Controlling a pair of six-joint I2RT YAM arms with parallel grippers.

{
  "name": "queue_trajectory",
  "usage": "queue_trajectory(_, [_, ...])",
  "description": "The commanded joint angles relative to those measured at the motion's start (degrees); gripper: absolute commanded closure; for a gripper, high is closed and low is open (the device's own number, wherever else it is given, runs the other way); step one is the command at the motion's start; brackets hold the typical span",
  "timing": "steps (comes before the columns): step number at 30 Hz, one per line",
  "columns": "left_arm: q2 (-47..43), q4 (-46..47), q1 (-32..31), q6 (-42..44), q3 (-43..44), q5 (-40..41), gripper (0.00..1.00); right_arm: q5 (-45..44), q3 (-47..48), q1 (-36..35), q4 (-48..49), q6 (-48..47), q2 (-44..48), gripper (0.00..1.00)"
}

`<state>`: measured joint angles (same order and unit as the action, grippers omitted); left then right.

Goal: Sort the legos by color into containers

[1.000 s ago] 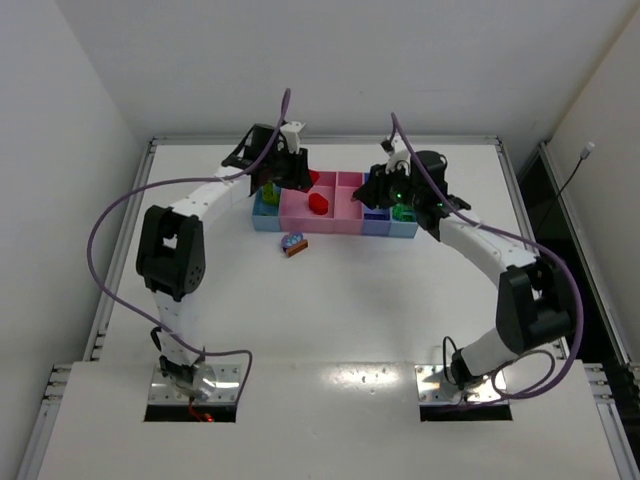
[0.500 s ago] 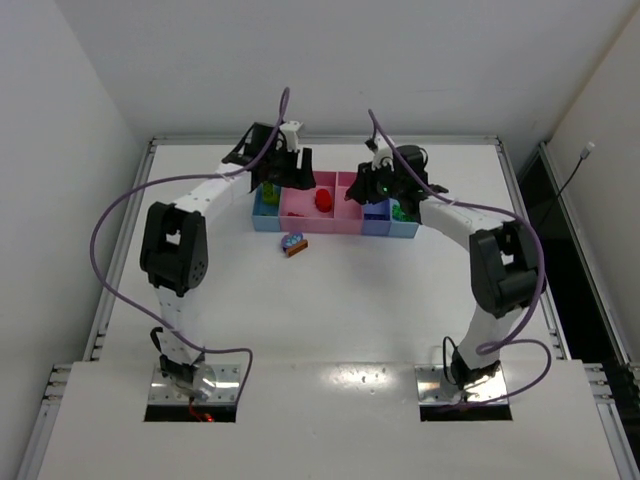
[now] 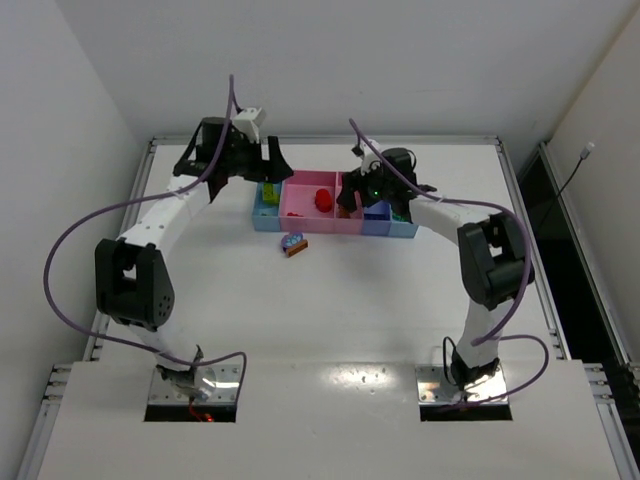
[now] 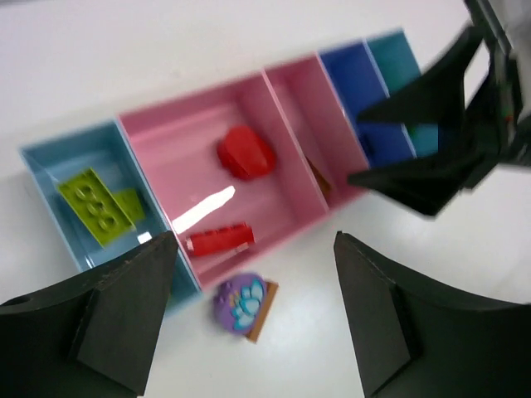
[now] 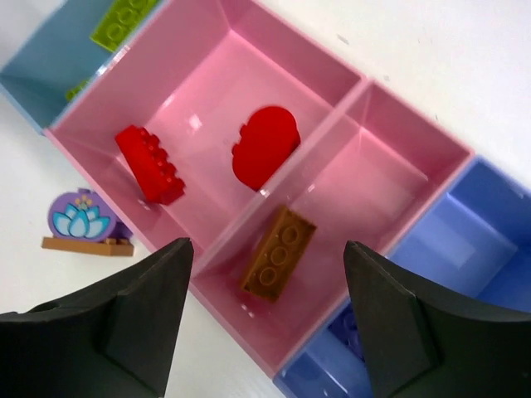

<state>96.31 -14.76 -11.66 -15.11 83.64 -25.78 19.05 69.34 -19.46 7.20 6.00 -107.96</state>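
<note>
— Where's the loose one?
— The purple flower piece (image 4: 243,305) lies on the worktop (image 3: 350,300). It is outside the bins (image 5: 323,123), just beside the near wall of the big pink compartment. Inside that compartment are a red brick (image 5: 149,163) and a red rounded piece (image 5: 264,147). A brown brick (image 5: 278,251) sits in the smaller pink one, and a green brick (image 4: 95,206) is in the light blue end bin.
— And the arms?
— The left pincer (image 4: 253,245) hangs above the row with its fingers spread wide, holding nothing. The right pincer (image 5: 267,247) is likewise wide apart and empty, over the pink compartments.
— What worries you?
— Both hover over the same stretch, near each other, so if both descend they could knock together. The purple piece also sits very close to the wall. A finger coming down on that side may catch the rim and shove the joined row, or pinch the piece off-centre so it slips out.
</note>
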Motion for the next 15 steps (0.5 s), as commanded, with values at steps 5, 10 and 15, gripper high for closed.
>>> queue_trajectory(5, [-8.1, -1.7, 0.1, 5.6, -11.8, -13.1, 0.32, 1.3, 3.8, -2.0, 2.6, -1.0, 2.9, 0.24])
queue_trajectory(10, [-11.2, -8.1, 0.1, 10.5, -16.2, -11.8, 0.55, 2.5, 0.1, -2.0, 1.7, 0.2, 10.7, 0.28])
queue_trajectory(15, [-11.8, -12.5, -2.9, 16.1, -17.5, -6.6, 0.64, 6.0, -5.6, -2.0, -1.1, -2.8, 20.4, 0.28])
